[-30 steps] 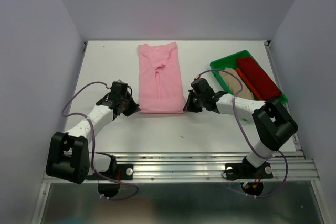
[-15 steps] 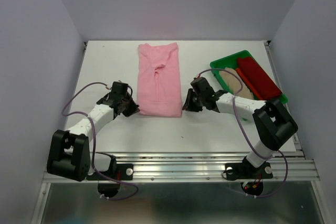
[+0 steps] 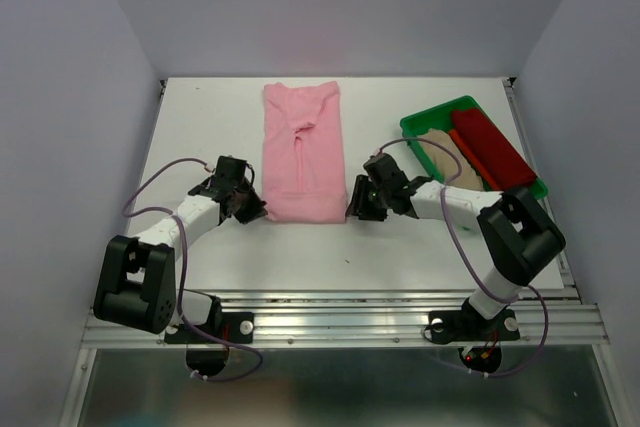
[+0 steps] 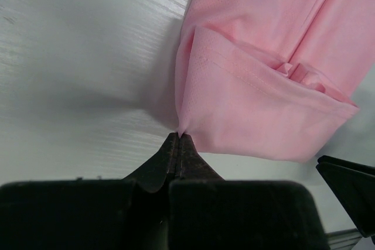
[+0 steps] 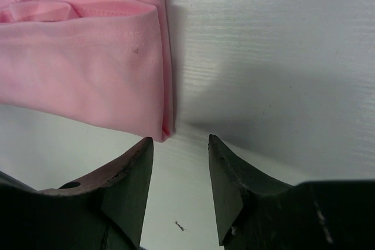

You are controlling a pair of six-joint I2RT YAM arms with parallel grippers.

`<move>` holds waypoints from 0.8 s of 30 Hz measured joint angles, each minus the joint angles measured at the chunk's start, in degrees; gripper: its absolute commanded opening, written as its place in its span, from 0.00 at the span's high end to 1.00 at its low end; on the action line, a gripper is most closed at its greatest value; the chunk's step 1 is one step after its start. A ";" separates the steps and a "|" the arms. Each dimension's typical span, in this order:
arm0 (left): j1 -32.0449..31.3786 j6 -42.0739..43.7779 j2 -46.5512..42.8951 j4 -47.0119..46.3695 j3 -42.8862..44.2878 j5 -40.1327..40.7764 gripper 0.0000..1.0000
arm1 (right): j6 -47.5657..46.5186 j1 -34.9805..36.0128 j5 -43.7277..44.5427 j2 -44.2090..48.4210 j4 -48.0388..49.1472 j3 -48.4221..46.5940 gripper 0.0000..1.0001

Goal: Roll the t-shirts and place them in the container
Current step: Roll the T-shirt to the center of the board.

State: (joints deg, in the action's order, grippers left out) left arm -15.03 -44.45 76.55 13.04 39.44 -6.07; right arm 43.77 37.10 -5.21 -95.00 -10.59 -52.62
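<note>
- Since a second ago the right hand (image 5: 180, 144) has let go. Its two fingers now stand apart, released. The near right corner of the pink t-shirt (image 3: 300, 162) lies on the surface (image 3: 200, 127) just ahead of the finger at the left of the right wrist frame, not between the two.
- The left hand (image 4: 178, 139) stays clenched, fingers pressed flat together. It pinches the shirt's other near corner at their very tips, and the cloth is drawn to a point there.
- The pink t-shirt lies in the middle of the white surface as a long narrow strip, running from the upper centre of the overhead frame down to its centre. Its near end is turned over into a short fold.
- In the overhead frame the two hands flank that folded end, the left at its lower left corner and the right just beside its lower right corner.
- A green tray (image 3: 435, 112) sits at the right of the overhead frame, well apart from the pink shirt. It holds a dark red t-shirt (image 3: 492, 152) and a beige t-shirt (image 3: 445, 159) side by side, the dark red one farther right.
</note>
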 measured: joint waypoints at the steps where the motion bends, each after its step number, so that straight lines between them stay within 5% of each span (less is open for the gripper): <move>1: 0.00 0.00 0.00 0.00 0.00 0.00 1.00 | 0.17 0.17 -0.17 -0.02 0.04 0.31 0.53; 15: -0.26 0.00 0.00 0.00 0.00 0.09 1.00 | 1.95 1.79 -1.95 -2.40 3.82 1.05 0.63; 24: -0.37 -0.02 0.00 0.02 0.00 0.11 1.00 | 2.36 2.36 -2.38 -3.06 5.18 1.05 0.95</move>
State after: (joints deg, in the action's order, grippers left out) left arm -15.40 -44.47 76.55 13.06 39.44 -5.96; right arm 46.13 39.46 -7.60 -98.06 -5.41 -51.57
